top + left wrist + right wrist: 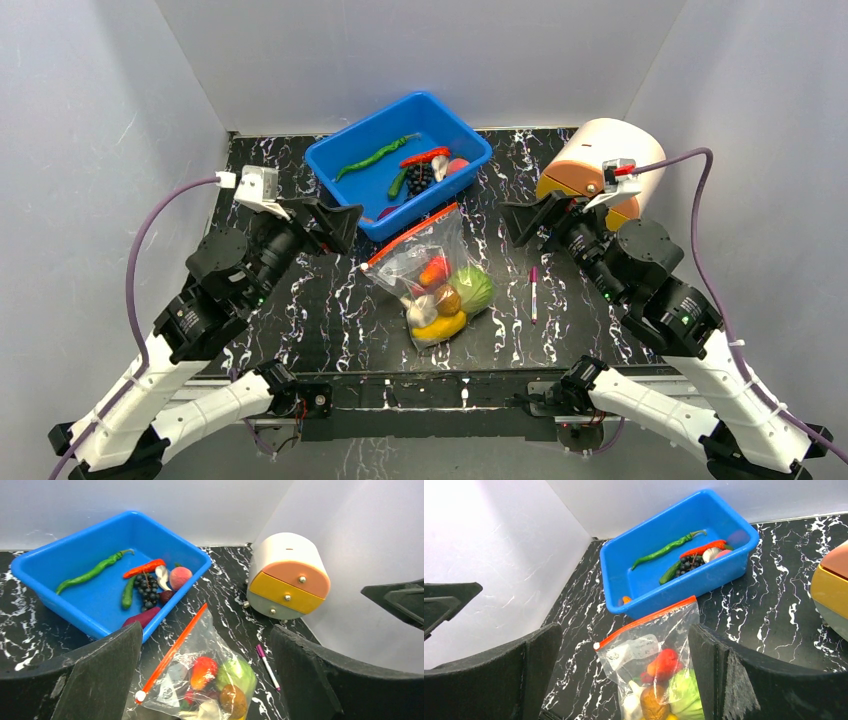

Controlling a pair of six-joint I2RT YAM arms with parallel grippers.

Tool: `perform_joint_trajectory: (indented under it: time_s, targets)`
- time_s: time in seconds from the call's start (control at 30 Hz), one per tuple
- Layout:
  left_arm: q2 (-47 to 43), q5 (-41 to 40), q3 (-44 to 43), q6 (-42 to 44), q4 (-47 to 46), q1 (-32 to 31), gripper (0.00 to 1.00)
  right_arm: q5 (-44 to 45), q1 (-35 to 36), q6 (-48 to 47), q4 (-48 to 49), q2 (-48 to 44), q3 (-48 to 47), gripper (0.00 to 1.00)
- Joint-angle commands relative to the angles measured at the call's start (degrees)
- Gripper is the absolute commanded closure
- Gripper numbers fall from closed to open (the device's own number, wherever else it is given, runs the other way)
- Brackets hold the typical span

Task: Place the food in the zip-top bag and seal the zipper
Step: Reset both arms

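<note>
Bag: the clear crinkly zip-top plastic bag (432, 272) lies flat mid-way across the black marbled surface (300, 310), just near of the blue plastic tub (345, 160).
Contents: the small toy food pieces (452, 298) (green, yellow, red, brown, white) sit bunched at the bag's near end.
Zipper: the thin red-orange closure strip (172, 652) runs straight from its white end at near left to far right. We cannot tell whether it is pressed shut along its whole length.
Left fingers (100, 675): apart, holding nothing, left of the bag.
Right fingers (734, 680): apart, holding nothing, right of the bag.
Step, our judgement: sealing, or checking the seal.
Method: we would pin the white end with one arm, then pinch and slide the other arm along the strip, keeping the fingers low and square across it.
Risk: the light film may drag; the food may roll toward the mouth.
Nearby: the pink-capped pen (533, 292) lies right of the bag.
</note>
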State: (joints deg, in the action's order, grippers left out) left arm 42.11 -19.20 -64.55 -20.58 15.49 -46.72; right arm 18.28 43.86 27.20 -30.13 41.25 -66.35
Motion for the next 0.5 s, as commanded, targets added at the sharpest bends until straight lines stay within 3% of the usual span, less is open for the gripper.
perform_joint_trajectory:
  time_s: [0.0, 0.47]
  targets:
    - [0.6, -3.3, -0.6, 1.4, 2.5, -0.2, 0.02, 0.1, 0.0, 0.0, 0.2, 0.4, -2.2, 0.02]
    - [2.3, -1.1, 2.5, -1.1, 1.6, -0.2, 0.02, -0.9, 0.0, 1.6, 1.0, -0.3, -0.5, 0.02]
